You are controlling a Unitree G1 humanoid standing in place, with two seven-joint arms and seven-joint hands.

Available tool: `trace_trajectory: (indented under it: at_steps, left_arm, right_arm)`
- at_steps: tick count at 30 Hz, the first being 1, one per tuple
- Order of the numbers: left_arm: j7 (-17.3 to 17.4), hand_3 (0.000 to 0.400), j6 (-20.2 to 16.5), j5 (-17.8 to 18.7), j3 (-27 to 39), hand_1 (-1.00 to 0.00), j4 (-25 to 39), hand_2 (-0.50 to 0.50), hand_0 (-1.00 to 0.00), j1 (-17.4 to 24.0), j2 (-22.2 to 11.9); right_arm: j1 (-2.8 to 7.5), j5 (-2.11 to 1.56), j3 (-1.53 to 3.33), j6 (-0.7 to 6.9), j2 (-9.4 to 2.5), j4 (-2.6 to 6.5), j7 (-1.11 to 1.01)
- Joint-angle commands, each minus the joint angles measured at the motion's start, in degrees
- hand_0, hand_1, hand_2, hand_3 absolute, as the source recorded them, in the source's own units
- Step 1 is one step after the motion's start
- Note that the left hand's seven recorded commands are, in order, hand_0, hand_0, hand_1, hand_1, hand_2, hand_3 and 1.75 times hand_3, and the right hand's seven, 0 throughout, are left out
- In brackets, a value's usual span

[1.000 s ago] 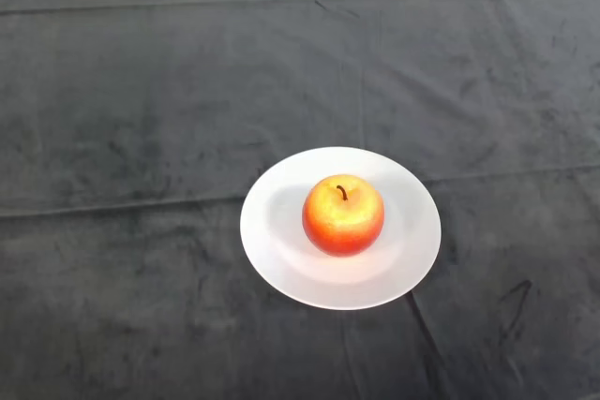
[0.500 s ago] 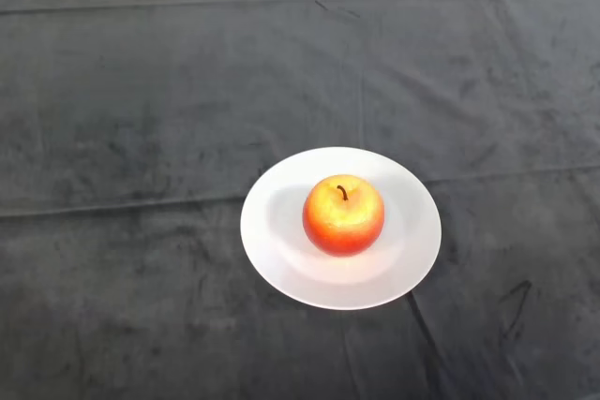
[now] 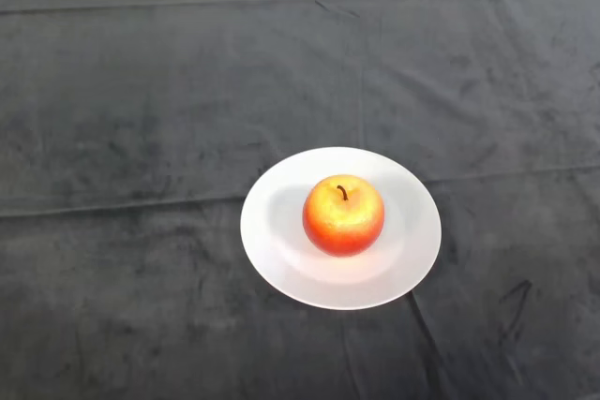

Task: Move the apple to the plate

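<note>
Apple upright at plate centre; hand unseen, state unknowable. Risk: rolling toward 6 o'clock if bench jolted.

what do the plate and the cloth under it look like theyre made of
The plate looks like glazed ceramic or smooth plastic: plain white, an even surface with a soft sheen and a thin rim; the look cannot settle which. The cloth seems a dark grey napped fabric, like velvet or suede: matte, with brushed streaks and long creases across it.
</note>
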State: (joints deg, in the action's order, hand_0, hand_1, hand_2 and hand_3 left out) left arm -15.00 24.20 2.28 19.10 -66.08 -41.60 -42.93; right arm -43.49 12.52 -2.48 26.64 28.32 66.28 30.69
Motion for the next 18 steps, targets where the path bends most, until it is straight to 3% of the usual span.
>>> trace_trajectory:
  at_steps: [1, 18]
  left_arm:
    - [-0.2, 0.000, -0.4, 0.5, 0.7, 0.00, -2.6, 0.00, 0.00, -4.0, -4.5]
    - [-0.2, 0.000, -0.4, 0.4, 0.8, 0.00, -2.7, 0.00, 0.00, -3.9, -4.4]
  right_arm:
    - [0.45, 0.07, 0.11, -0.05, 0.36, 2.47, 0.31]
    - [0.42, 0.04, 0.15, -0.10, 0.37, 2.55, 0.34]
